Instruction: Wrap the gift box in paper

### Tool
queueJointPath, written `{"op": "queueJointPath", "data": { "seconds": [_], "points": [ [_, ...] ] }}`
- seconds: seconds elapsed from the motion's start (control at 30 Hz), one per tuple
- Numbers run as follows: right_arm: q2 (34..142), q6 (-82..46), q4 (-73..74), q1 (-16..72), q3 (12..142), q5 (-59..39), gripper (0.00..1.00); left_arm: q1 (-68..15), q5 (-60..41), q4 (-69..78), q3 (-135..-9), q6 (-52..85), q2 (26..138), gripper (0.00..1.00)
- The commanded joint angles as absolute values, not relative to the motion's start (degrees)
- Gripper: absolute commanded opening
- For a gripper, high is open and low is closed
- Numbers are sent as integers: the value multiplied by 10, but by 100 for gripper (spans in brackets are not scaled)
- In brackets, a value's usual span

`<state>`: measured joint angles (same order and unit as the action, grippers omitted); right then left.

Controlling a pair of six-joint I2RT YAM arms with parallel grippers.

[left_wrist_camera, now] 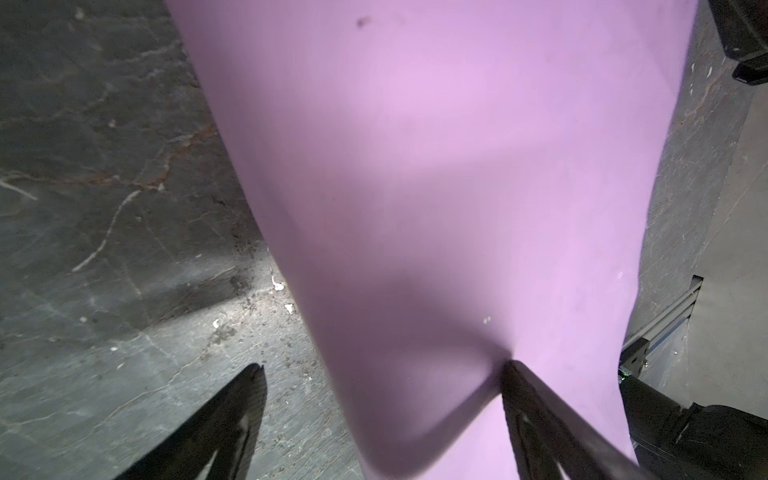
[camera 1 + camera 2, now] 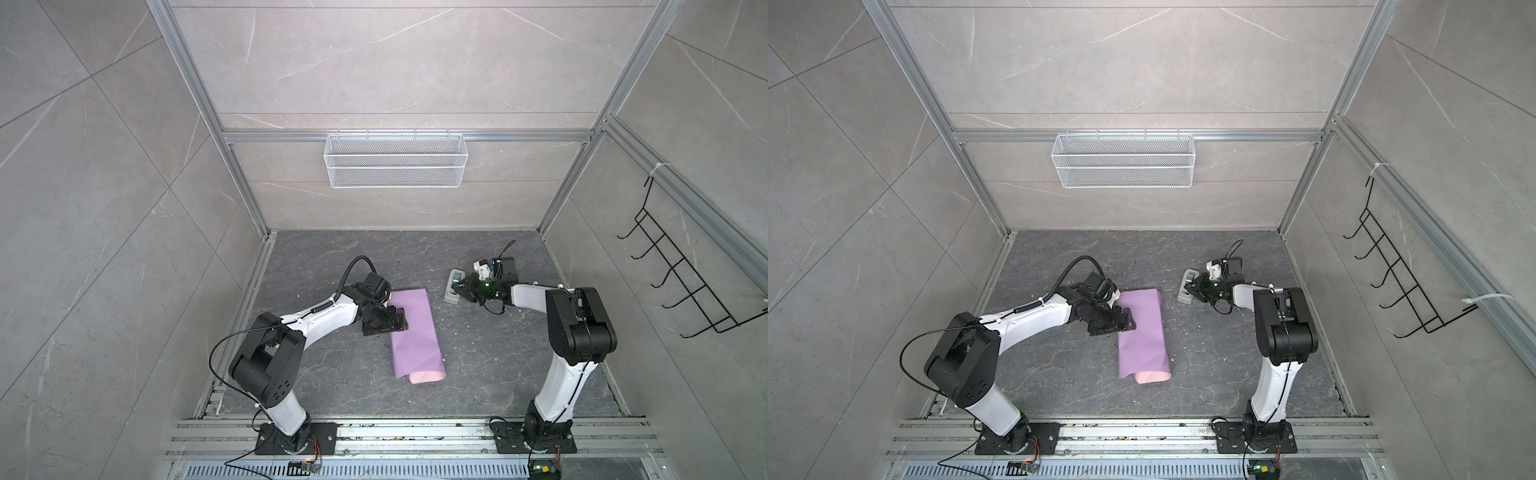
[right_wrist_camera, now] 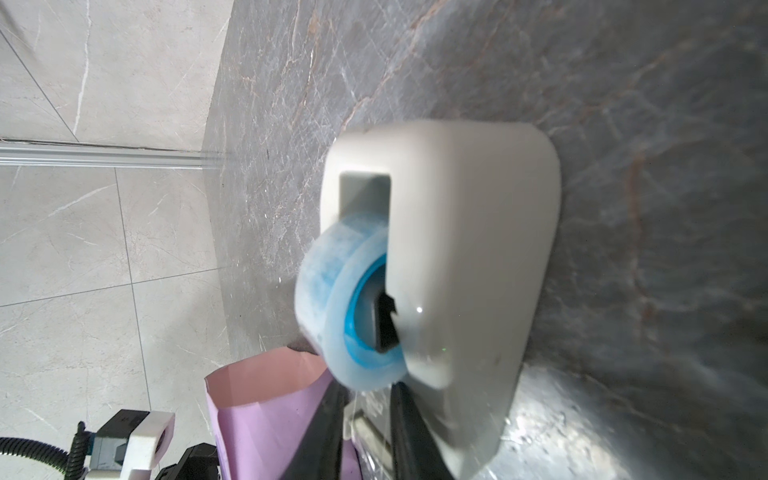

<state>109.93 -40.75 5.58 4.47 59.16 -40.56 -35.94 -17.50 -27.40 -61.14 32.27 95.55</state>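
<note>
Left gripper (image 2: pixel 392 322) wide, atop paper (image 2: pixel 415 340)

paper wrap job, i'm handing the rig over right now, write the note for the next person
Left tool: open, one fingertip pressing the folded paper, lilac side up, mid-table.
Right tool: nearly closed at the tape dispenser; whether it grips anything can't be told.
Gift box: not visible, likely under the paper.
Done: paper folded over.
To do: tape the seam, close the ends.

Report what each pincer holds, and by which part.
Left pincer holds nothing: open, one fingertip pressing the paper. Right pincer sits at the tape dispenser's cutter end; whether it grips the tape cannot be told.
</note>
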Motion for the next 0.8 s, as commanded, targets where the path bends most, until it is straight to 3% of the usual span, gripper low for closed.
{"op": "queueJointPath", "data": {
  "seconds": [0.0,0.77],
  "points": [
    [1135,-414,-36,75,576,-426,24,-357,-127,-318,-595,308,979,89],
    [1130,-456,61,74,549,-466,14,-357,-124,-318,-592,306,978,89]
  ]
}}
